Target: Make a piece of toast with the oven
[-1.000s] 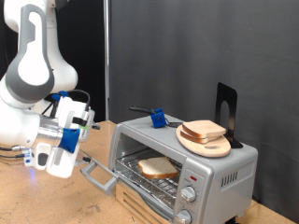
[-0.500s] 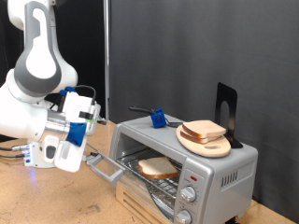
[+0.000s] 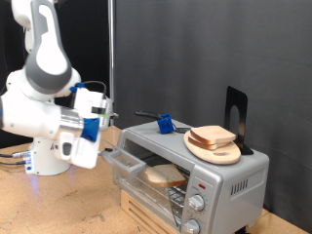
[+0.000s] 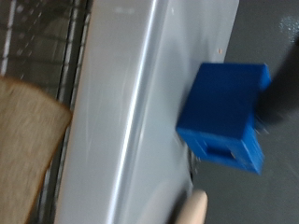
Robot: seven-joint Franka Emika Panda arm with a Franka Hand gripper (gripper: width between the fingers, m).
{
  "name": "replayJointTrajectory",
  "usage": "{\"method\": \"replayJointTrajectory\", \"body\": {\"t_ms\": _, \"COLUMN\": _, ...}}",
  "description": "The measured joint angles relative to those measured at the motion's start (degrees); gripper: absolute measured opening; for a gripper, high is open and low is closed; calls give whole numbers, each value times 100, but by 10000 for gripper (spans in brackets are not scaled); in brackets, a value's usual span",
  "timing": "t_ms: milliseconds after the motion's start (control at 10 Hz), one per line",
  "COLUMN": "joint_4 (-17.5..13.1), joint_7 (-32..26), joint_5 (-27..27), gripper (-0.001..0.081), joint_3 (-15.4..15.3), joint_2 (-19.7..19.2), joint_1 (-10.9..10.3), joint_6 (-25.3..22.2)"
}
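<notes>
The silver oven [image 3: 232,174] stands at the exterior view's lower right, its glass door [image 3: 128,163] tilted about halfway up. The piece of toast [image 3: 165,176] lies inside on the wire rack, partly hidden by the door. In the wrist view the toast [image 4: 26,149] shows beside the oven's grey top [image 4: 140,112] and the rack [image 4: 42,37]. My gripper [image 3: 105,139] is at the door's raised outer edge, with its white and blue hand against the handle. Its fingers are hidden.
A round wooden plate [image 3: 222,152] carrying two more bread slices [image 3: 212,135] sits on the oven's top. Also there are a blue block [image 3: 166,123] [image 4: 224,117] and a black stand [image 3: 235,109]. Two knobs [image 3: 195,203] and a red light [image 3: 202,185] face front. A dark curtain hangs behind.
The gripper has moved right and up, and the oven door has swung from nearly flat open to about halfway shut. The toast stays on the rack.
</notes>
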State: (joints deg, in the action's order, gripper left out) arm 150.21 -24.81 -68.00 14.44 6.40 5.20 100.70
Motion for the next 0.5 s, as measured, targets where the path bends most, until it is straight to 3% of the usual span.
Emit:
{"method": "replayJointTrajectory", "body": {"t_ms": 300, "joint_4": 455, "joint_7": 110, "joint_5": -564, "gripper": 682, "joint_3": -418, "joint_2": 151, "joint_1": -245, "joint_6": 537}}
{"method": "replayJointTrajectory", "body": {"t_ms": 500, "joint_4": 615, "joint_7": 240, "joint_5": -589, "gripper": 682, "joint_3": -485, "joint_2": 308, "joint_1": -270, "joint_6": 594}}
